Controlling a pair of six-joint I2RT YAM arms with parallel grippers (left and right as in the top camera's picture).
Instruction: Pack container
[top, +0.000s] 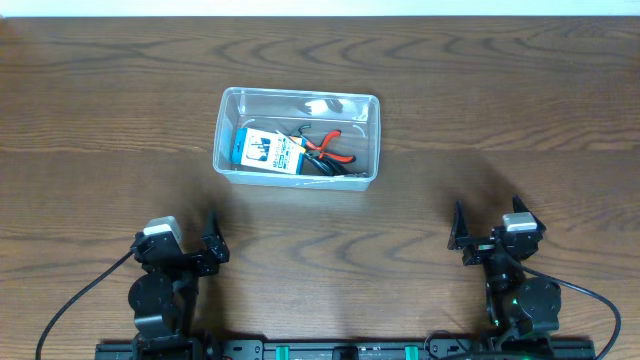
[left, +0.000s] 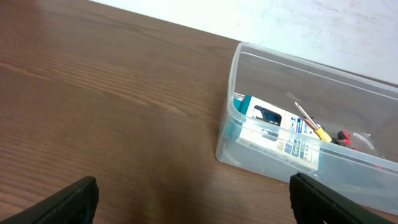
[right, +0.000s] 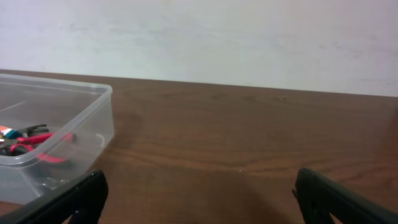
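The left gripper (top: 178, 250) and right gripper (top: 497, 240) hover well raised at the near edge of the table (top: 100, 120), jaws wide apart and holding nothing. The container (top: 220, 140) stands well clear of both, toward the far side and left of centre. Inside it lie a box (top: 265, 150), red pliers (top: 328, 147) and a yellow-handled tool (left: 320, 132). No loose item shows on the wood, so packing looks close to done. The likely trouble is the bin itself: it looks light, and a finger catching the rim on the way in could slide or tip it. Its see-through walls also make that rim hard to judge. The contents sit crowded toward the near wall, so a reach among them could snag the pliers. The table's far edge runs behind the bin, so any shove should not go that way. Bare wood lies open to left, right and in front.
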